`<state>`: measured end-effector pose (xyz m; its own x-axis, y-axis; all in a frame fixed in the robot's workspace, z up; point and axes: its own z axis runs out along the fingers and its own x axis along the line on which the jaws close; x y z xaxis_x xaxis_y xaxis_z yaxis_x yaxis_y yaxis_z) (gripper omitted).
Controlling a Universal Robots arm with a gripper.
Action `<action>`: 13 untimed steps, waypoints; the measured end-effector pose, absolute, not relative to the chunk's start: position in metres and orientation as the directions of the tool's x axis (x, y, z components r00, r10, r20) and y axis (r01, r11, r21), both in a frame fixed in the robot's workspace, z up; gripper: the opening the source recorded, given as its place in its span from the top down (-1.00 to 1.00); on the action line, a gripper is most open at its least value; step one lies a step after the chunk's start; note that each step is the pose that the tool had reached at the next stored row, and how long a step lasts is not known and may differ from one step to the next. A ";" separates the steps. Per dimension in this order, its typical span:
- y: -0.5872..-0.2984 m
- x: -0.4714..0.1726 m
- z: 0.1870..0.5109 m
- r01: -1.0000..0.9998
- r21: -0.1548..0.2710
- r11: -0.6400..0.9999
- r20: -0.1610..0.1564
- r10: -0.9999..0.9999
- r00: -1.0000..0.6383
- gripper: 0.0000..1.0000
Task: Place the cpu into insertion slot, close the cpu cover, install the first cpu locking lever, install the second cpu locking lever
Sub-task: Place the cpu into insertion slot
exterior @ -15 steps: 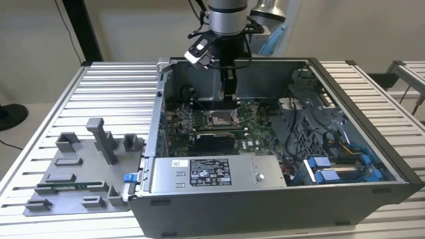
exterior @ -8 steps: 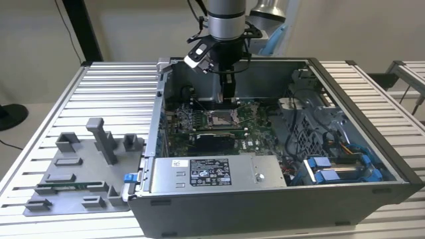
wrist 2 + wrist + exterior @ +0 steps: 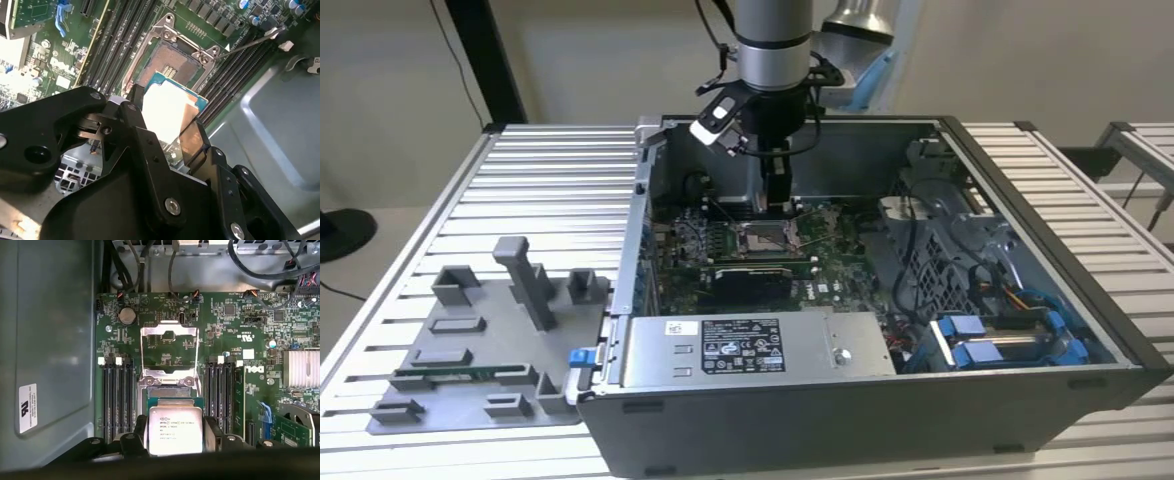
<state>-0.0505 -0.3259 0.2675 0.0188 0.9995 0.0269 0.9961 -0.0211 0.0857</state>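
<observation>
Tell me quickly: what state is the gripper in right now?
The gripper: shut on the cpu, close to the insertion slot.

An open grey computer case (image 3: 854, 420) is seen set on a ribbed metal table (image 3: 547, 170). A grey holder tray (image 3: 454, 390) is laid on the table just beside the case, at the exterior view's left. A silver power supply (image 3: 854, 345) and blue brackets (image 3: 987, 345) are housed inside. On the green motherboard (image 3: 225, 335), black memory slots (image 3: 117, 395), a coin battery (image 3: 127, 316) and a finned heatsink (image 3: 301, 368) are mounted.
</observation>
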 end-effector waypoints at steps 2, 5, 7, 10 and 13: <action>-0.326 -0.050 0.265 0.996 0.087 -0.020 0.027 0.999 0.017 1.00; -0.325 -0.050 0.262 0.996 0.087 -0.019 0.027 0.999 0.016 1.00; -0.325 -0.050 0.261 0.996 0.087 -0.018 0.027 1.000 0.015 1.00; -0.325 -0.050 0.261 0.996 0.087 -0.018 0.027 1.000 0.015 1.00; -0.325 -0.050 0.261 0.996 0.087 -0.017 0.027 1.000 0.015 1.00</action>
